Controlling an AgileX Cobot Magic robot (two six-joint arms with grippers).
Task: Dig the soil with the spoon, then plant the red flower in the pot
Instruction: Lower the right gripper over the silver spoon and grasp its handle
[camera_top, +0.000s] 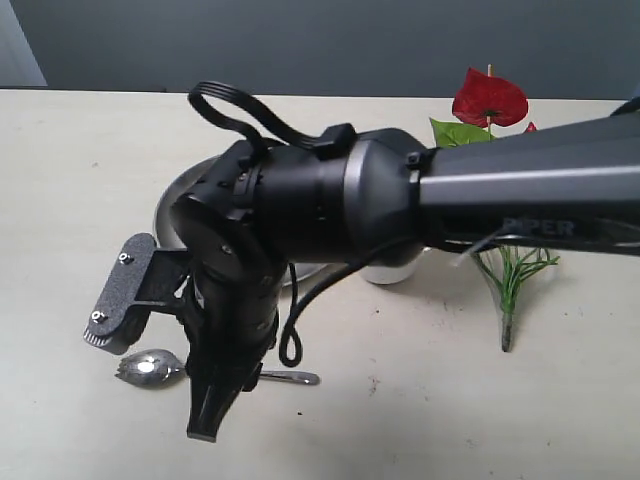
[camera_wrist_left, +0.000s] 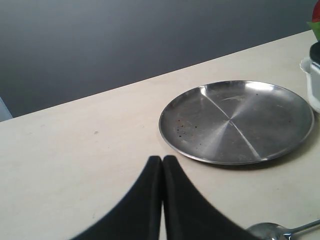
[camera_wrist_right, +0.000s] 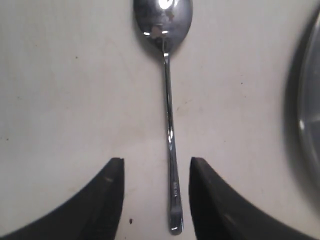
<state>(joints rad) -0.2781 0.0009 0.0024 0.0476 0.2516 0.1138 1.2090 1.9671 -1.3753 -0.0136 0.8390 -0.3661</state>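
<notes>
The steel spoon lies flat on the table, bowl to the left and handle running right. My right gripper is open and hovers over the handle's end, one finger on each side, neither touching it. In the exterior view this gripper points down just in front of the spoon. My left gripper is shut on nothing, high over the table. The red flower stands at the back right. The white pot is mostly hidden behind my right arm. No soil shows.
A large round steel plate with a few dark specks lies between the spoon and the pot; my right arm covers most of it in the exterior view. A green sprig lies right of the pot.
</notes>
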